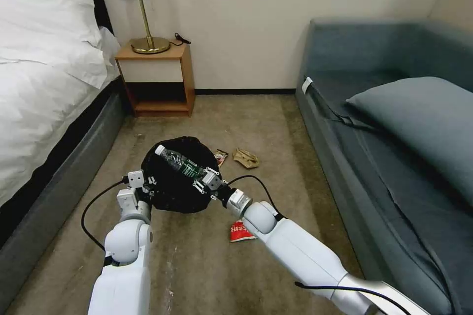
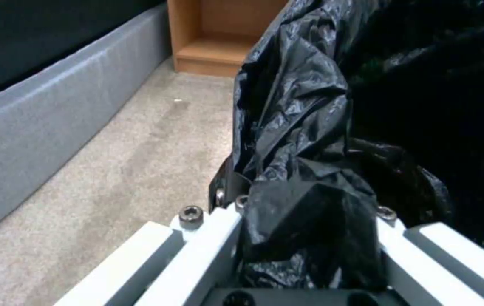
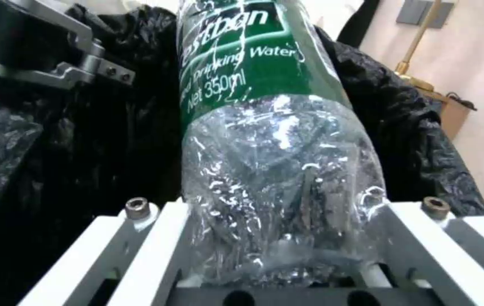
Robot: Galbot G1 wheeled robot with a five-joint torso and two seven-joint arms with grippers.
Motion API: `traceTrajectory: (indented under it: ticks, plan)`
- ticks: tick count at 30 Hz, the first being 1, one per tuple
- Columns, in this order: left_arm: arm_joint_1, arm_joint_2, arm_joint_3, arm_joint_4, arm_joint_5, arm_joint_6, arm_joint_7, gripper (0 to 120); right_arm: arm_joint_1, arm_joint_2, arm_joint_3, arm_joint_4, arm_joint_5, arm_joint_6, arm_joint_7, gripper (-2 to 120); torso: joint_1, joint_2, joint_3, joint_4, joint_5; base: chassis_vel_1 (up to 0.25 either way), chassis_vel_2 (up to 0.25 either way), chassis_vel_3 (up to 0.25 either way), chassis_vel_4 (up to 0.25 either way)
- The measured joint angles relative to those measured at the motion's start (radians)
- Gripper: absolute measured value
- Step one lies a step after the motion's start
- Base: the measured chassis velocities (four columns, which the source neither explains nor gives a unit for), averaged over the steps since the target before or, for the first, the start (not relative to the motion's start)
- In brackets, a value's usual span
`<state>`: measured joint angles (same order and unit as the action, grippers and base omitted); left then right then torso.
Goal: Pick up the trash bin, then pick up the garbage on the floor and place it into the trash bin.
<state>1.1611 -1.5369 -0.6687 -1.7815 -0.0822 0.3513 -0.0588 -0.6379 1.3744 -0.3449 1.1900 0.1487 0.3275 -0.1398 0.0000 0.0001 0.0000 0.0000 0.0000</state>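
Holding trash bin (image 1: 178, 177) by its liner rim in left gripper (image 1: 143, 183), right gripper (image 1: 206, 180) clamped on bottle (image 1: 180, 161) over the opening — red packet (image 1: 240, 231), small wrapper (image 1: 220, 157), paper wad (image 1: 246, 158) left on carpet

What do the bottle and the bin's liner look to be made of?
The bottle, held in the right gripper, looks like thin clear plastic: see-through, crinkled, green printed label. The liner, pinched by the left gripper, looks like thin glossy black plastic film, wrinkled and folded.
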Motion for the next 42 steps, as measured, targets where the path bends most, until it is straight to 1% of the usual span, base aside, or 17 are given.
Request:
traceTrajectory:
  ticks: [7,8,9,10,11,12,14,15,18,19,20,22,23,24,26,31,42]
  plan:
    - [0.000,-0.002,0.003,-0.003,0.000,0.002,0.000,1,-0.004,0.002,0.001,0.004,-0.010,-0.010,0.000,28,0.000,0.000,0.000,0.0000,0.0000,0.000,0.000,0.000,0.000]
    - [0.000,-0.002,0.003,-0.003,0.000,0.002,0.000,1,-0.005,0.002,0.002,0.007,-0.011,-0.014,0.000,30,0.000,0.000,0.000,-0.0001,0.0000,0.000,0.000,0.000,0.000]
    - [0.000,-0.003,0.003,-0.003,0.000,0.002,-0.001,1,-0.007,0.001,0.002,0.011,-0.013,-0.018,0.000,35,0.000,0.000,0.000,0.0000,0.0000,0.000,0.000,0.000,0.000]
    - [0.000,-0.003,0.003,-0.003,0.000,0.002,-0.001,1,-0.007,0.001,0.002,0.011,-0.013,-0.018,0.000,35,0.000,0.000,0.000,0.0000,0.0000,0.000,0.000,0.000,0.000]
    - [0.000,-0.003,0.003,-0.003,0.000,0.002,-0.001,1,-0.008,0.001,0.003,0.017,-0.018,-0.027,0.007,44,0.000,0.000,0.000,0.0000,0.0000,0.000,0.000,0.000,0.000]
    - [0.000,-0.004,0.003,-0.003,0.000,0.002,-0.001,1,-0.009,0.000,0.003,0.022,-0.019,-0.036,0.018,48,0.000,0.000,0.000,0.0000,0.0000,0.000,0.000,0.000,0.000]
    - [0.000,-0.004,0.003,-0.003,0.000,0.002,-0.002,1,-0.009,0.000,0.003,0.023,-0.019,-0.039,0.022,50,0.000,0.000,0.000,0.0000,0.0000,0.000,0.000,0.000,0.000]
    - [0.000,-0.005,0.003,-0.003,0.000,0.002,-0.002,1,-0.010,0.000,0.003,0.024,-0.018,-0.043,0.030,57,0.000,0.000,0.000,0.0000,0.0000,0.000,0.000,0.000,0.000]
    - [0.000,-0.006,0.003,-0.003,0.000,0.002,-0.002,1,-0.010,0.000,0.003,0.024,-0.018,-0.044,0.031,60,0.000,0.000,0.000,0.0000,0.0000,0.000,0.000,0.000,0.000]
    - [0.000,-0.007,0.003,-0.003,0.000,0.002,-0.002,1,-0.010,0.001,0.004,0.025,-0.019,-0.045,0.031,70,0.000,0.000,0.000,0.0000,0.0000,0.000,0.000,0.000,0.000]
    - [-0.002,-0.007,0.003,-0.003,-0.001,0.002,-0.002,1,-0.010,0.001,0.004,0.027,-0.019,-0.045,0.029,77,0.000,0.000,0.000,0.0000,0.0000,0.000,0.000,0.000,0.000]
    - [-0.002,-0.007,0.003,-0.003,-0.001,0.002,-0.002,1,-0.010,0.000,0.005,0.028,-0.019,-0.045,0.026,79,0.000,0.000,0.000,0.0000,0.0000,0.000,0.000,0.000,0.000]
    - [-0.003,-0.007,0.003,-0.003,-0.001,0.003,-0.003,1,-0.010,0.000,0.007,0.027,-0.021,-0.045,0.023,87,0.000,0.000,0.000,0.0000,0.0000,0.000,0.000,0.000,0.000]
    - [-0.003,-0.007,0.003,-0.003,-0.001,0.003,-0.003,1,-0.010,0.000,0.007,0.027,-0.021,-0.045,0.023,87,0.000,0.000,0.000,0.0000,0.0000,0.000,0.000,0.000,0.000]
    - [-0.003,-0.007,0.003,-0.003,-0.001,0.003,-0.005,1,-0.010,0.000,0.009,0.028,-0.021,-0.045,0.021,98,0.000,0.000,0.000,0.0000,0.0000,0.000,0.000,0.000,0.000]
    - [-0.003,-0.007,0.003,-0.002,-0.001,0.003,-0.005,1,-0.011,0.000,0.012,0.028,-0.022,-0.044,0.019,100,0.000,0.000,0.000,0.0000,0.0000,0.000,0.000,0.000,0.000]
    - [-0.005,-0.008,0.002,0.006,-0.003,0.003,-0.006,1,-0.014,0.001,0.021,0.028,-0.024,-0.041,0.005,100,0.000,0.000,0.000,0.0000,0.0000,0.000,0.000,0.000,0.000]
